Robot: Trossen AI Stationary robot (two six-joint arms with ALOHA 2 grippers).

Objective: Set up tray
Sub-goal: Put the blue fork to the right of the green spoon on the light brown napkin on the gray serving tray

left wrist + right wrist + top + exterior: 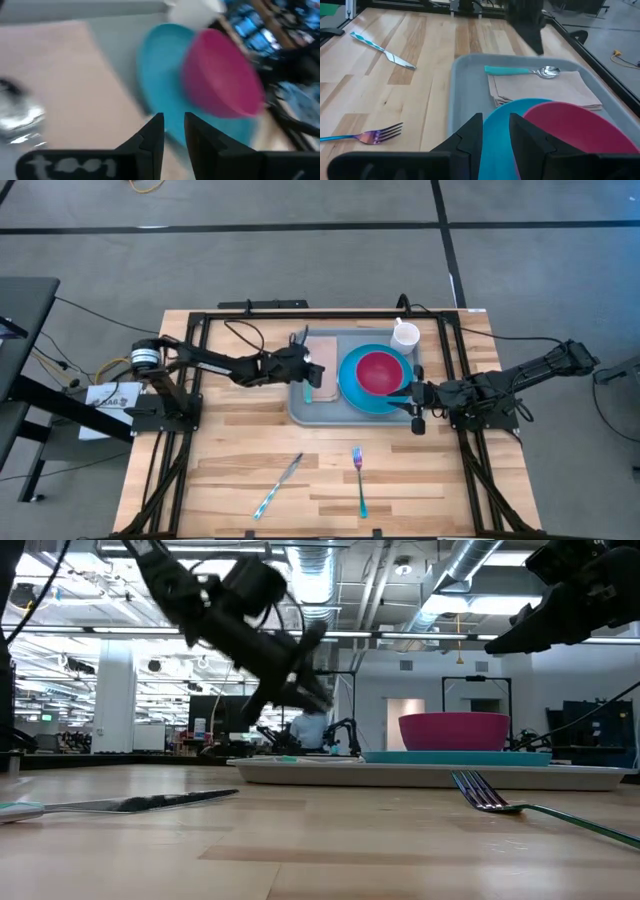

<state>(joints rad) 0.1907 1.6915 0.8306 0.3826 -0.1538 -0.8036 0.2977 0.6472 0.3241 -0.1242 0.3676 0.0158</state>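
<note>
The grey-blue tray (300, 408) lies flat on the wooden table. On it sit a blue plate (352, 395) with a pink bowl (380, 370) on top, a white cup (405, 337) in the far right corner, and a tan napkin (324, 358) carrying a teal-handled spoon (525, 71). My left gripper (174, 131) hovers above the napkin with a narrow gap between its fingers and holds nothing. My right gripper (495, 131) hangs over the plate's right near rim, also narrowly open and empty. In the low view both grippers stand well above the tray.
A knife (278, 485) and a fork (358, 480), both teal-handled, lie on the bare wood near the table's front edge, clear of the tray. A black metal frame (200, 340) runs along the table's left, right and far sides.
</note>
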